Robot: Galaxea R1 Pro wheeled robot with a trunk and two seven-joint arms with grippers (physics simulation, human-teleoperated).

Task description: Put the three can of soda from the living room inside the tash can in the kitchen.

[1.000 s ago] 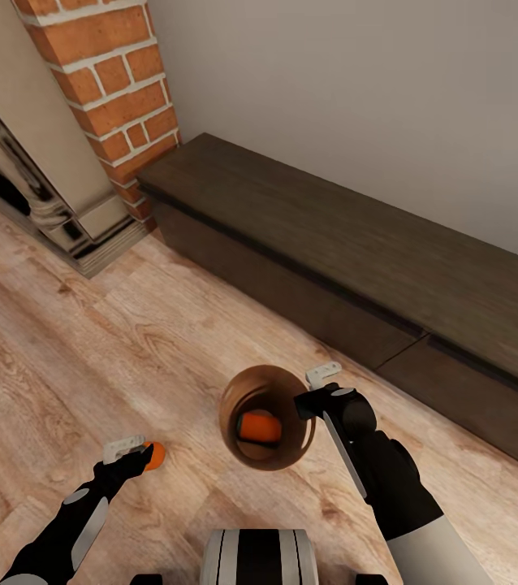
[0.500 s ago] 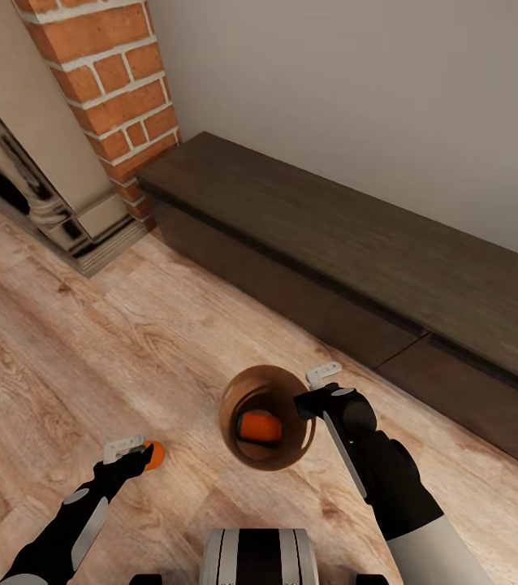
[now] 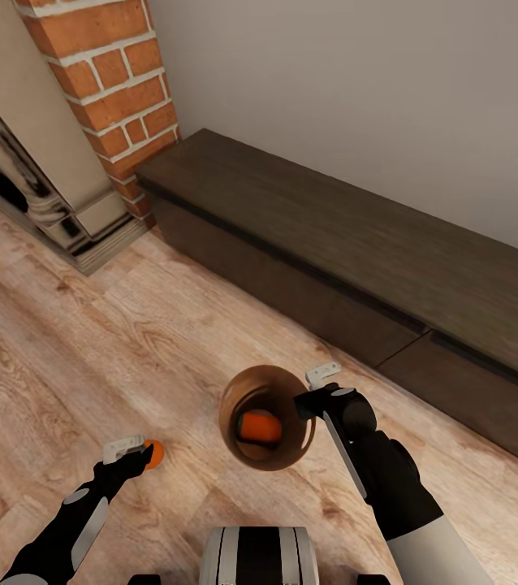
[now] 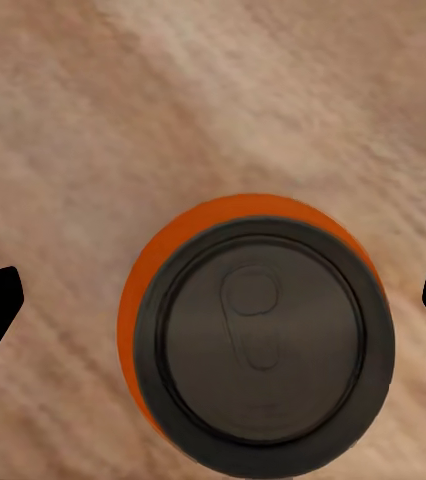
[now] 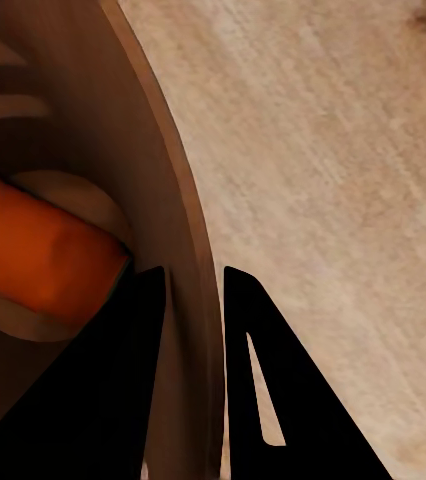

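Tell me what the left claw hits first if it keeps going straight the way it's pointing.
Most likely the can: the left claw points down at its grey top, fingers open on either side, floor beneath. How far above the can it is cannot be told.

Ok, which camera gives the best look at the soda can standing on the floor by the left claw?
The left wrist view: the soda can sits centred, seen end-on, its grey pull-tab top ringed by orange, between the open left claw's fingertips. In the head view it is just a small orange patch partly hidden behind that claw.
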